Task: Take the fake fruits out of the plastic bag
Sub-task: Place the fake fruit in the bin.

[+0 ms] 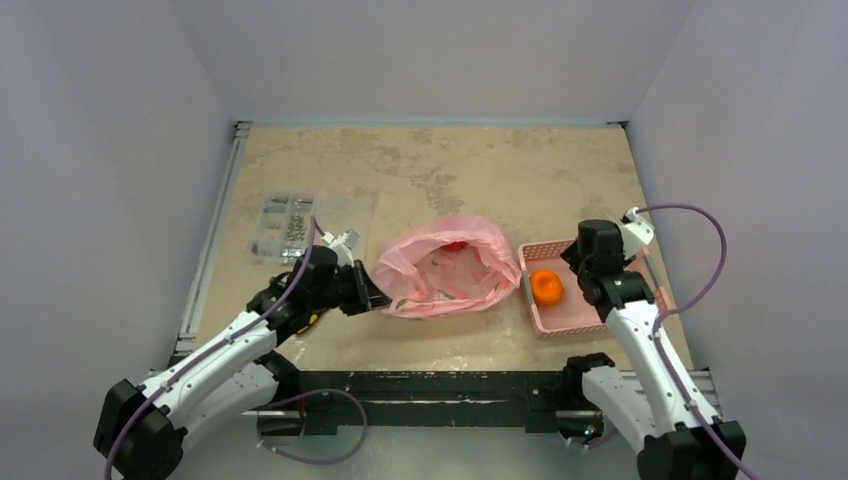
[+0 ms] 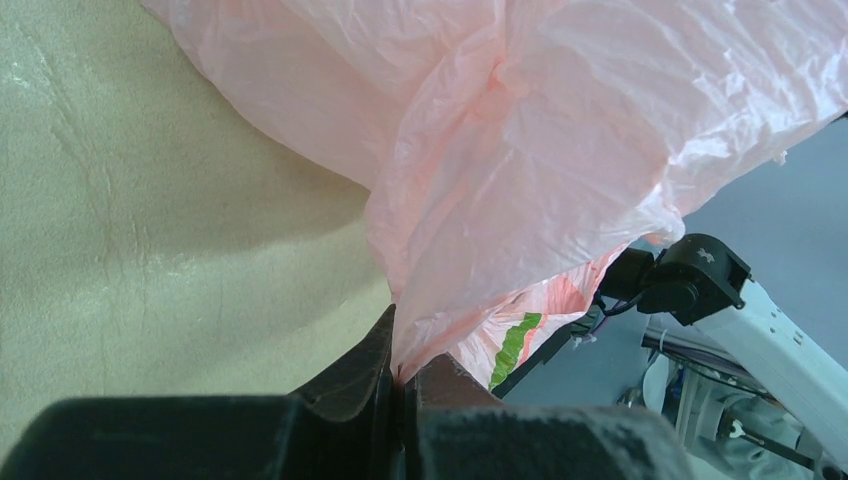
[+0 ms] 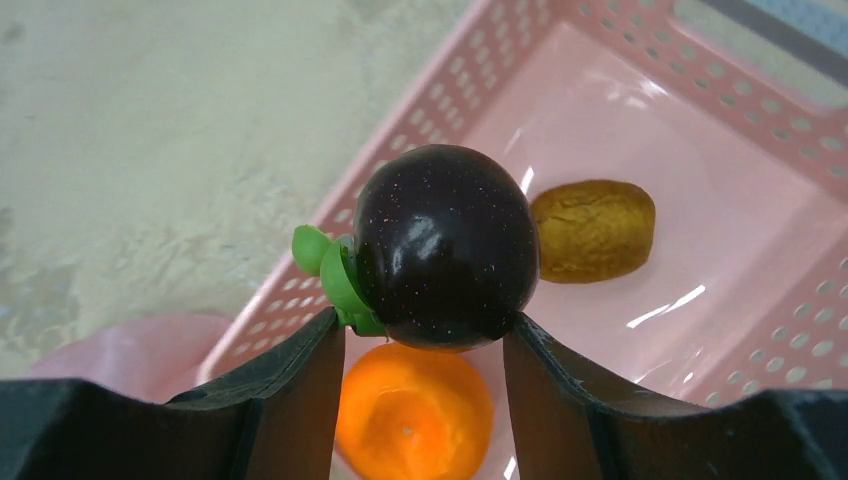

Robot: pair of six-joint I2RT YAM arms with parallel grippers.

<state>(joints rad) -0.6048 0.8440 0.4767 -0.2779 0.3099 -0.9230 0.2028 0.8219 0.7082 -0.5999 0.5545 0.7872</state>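
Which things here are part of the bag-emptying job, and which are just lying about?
Job:
- bag, pinched by the left gripper
- red fruit inside it
- mangosteen in the right gripper
- orange and kiwi, lying in the basket

Lying about:
- clear packet of small metal parts, left of the bag

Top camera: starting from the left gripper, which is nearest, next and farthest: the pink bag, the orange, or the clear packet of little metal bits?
1. plastic bag: pinched in the left gripper.
2. clear packet: just behind, on the left.
3. orange: in the pink basket, far right.
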